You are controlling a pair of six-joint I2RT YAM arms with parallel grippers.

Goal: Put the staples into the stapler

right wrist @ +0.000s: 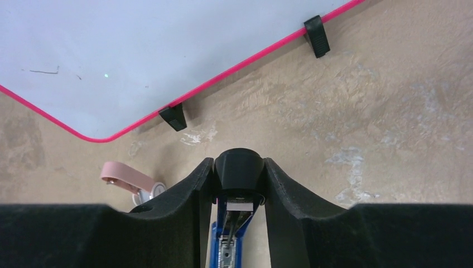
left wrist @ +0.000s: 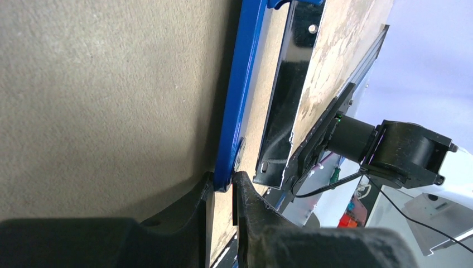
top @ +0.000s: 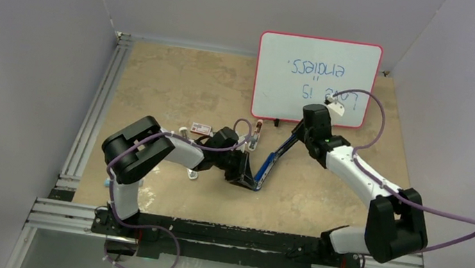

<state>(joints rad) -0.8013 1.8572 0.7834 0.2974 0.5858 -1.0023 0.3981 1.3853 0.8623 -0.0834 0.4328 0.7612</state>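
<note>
Stapler: the stapler (top: pixel 278 159) is near the middle of the table (top: pixel 178 84), in front of the board (top: pixel 316 80). From above it looks opened out into a long, nearly straight line, and it sits between the two grippers.
Stapler parts: it has a long blue top (left wrist: pixel 237 95) and a shiny black part (left wrist: pixel 279 117) just beside it. One end has a round black tip (right wrist: pixel 239 167). Blue sides and a metal track show just under that tip.
Left gripper: the left gripper (left wrist: pixel 223 187) is pinched tight on the end of the blue top. Both fingers touch the blue strip, one on each side.
Right gripper: the right gripper (right wrist: pixel 239 176) sits loosely around the round black tip, with a finger on each side. From above, it is at the end of the stapler nearest the board.
Board: a white board with a pink rim stands at the back on small black feet (right wrist: pixel 317 28). It has blue writing on it.
Box: a little red and white box (top: pixel 200 128) lies on the table, left of the stapler, close to the left arm.
Pink piece: a small pink piece (right wrist: pixel 125 176) lies on the table, just left of the right gripper and near the board's corner.
</note>
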